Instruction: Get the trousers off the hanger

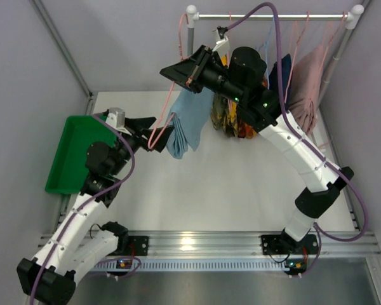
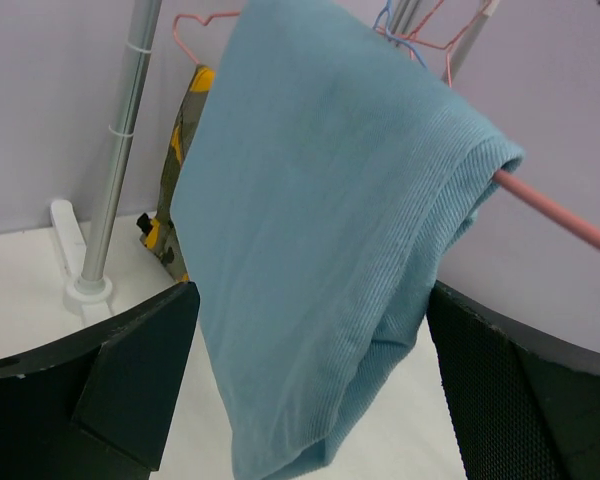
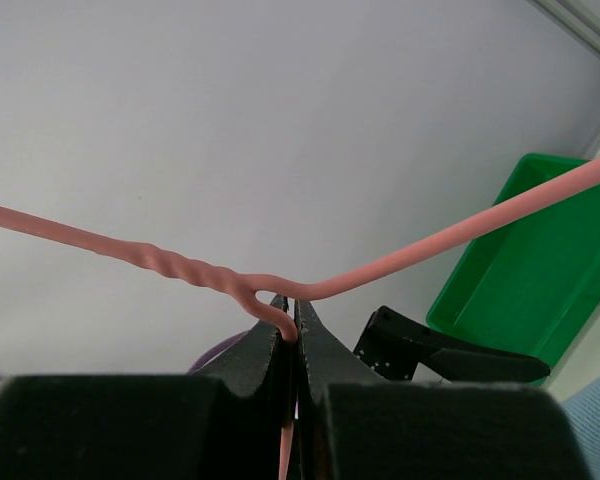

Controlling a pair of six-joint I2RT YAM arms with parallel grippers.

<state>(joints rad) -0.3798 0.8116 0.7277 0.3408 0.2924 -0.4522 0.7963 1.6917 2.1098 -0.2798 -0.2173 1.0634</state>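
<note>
The light blue trousers point(image 1: 188, 119) hang folded over the bar of a pink wire hanger point(image 1: 172, 100). My right gripper point(image 1: 178, 71) is shut on the hanger wire just below its twisted neck point(image 3: 292, 330), holding it off the rail. My left gripper point(image 1: 160, 131) is open, with the lower part of the blue trousers point(image 2: 320, 250) hanging between its fingers point(image 2: 130, 385); the pads are apart from the cloth. The pink hanger bar point(image 2: 565, 212) sticks out of the fold. The yellow, black-blotched trousers point(image 1: 223, 117) hang behind them and also show in the left wrist view point(image 2: 177, 165).
A clothes rack point(image 1: 270, 16) stands at the back with a navy garment point(image 1: 279, 70) and a pinkish garment point(image 1: 308, 89). Its upright pole point(image 2: 120, 150) is close on the left. A green bin point(image 1: 73, 152) sits at the table's left edge and shows in the right wrist view point(image 3: 525, 270).
</note>
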